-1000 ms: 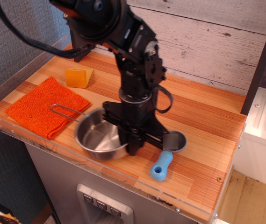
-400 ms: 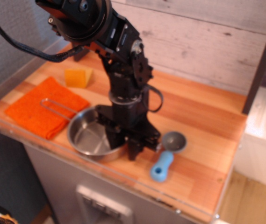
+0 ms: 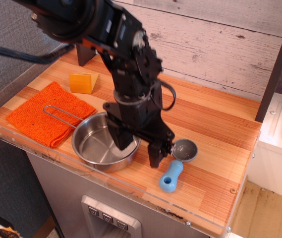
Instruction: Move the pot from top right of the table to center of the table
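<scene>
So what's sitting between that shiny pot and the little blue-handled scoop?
In the only view, the robot's gripper hangs there: one finger over the pot, the other beside the scoop. Below it only bare table shows.

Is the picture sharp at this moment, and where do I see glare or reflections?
In observation.image the scene is sharp, but for slight motion blur on the gripper; the pot shows bright reflections on its steel wall and bottom; the acrylic rim of the table catches faint light along the front edge.
</scene>
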You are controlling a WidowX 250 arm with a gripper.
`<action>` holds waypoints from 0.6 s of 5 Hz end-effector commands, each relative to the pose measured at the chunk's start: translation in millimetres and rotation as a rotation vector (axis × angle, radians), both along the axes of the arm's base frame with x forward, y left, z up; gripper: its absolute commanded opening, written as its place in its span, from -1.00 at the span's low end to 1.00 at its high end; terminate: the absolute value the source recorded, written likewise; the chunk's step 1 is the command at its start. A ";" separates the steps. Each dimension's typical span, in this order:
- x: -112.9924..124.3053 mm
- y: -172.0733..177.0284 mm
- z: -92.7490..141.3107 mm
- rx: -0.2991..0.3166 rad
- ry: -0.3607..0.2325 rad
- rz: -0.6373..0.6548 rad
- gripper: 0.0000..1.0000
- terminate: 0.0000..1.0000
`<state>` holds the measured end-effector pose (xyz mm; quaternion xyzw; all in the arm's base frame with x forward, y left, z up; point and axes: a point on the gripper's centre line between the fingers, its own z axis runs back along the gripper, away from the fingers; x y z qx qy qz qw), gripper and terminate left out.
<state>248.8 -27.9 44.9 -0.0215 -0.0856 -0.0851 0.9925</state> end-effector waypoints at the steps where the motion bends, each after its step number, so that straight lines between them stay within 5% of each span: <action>1: 19.0 27.3 52.7 -0.008 -0.022 0.065 1.00 -1.00; 3: 27.6 34.3 61.1 -0.009 0.013 -0.033 1.00 -1.00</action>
